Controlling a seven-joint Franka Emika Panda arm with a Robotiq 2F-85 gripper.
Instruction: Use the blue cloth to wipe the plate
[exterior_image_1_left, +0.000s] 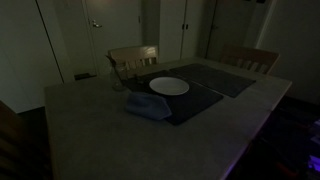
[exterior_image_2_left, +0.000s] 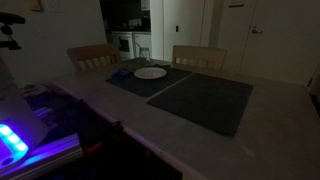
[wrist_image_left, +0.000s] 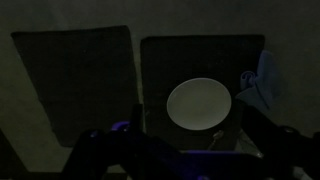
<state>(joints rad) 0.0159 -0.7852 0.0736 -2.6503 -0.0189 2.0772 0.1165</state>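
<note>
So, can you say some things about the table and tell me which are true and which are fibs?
The plate sits on a dark mat. True.
The cloth lies on the plate. False: it lies beside the plate.
Two mats are on the table. True.
The pincer grips the cloth. False: it is open and holds nothing.

Gripper in wrist view, entering at the bottom edge. Jaws stand wide apart, gripping nothing. Fingers dark and dim, tips pointing up the frame.
</note>
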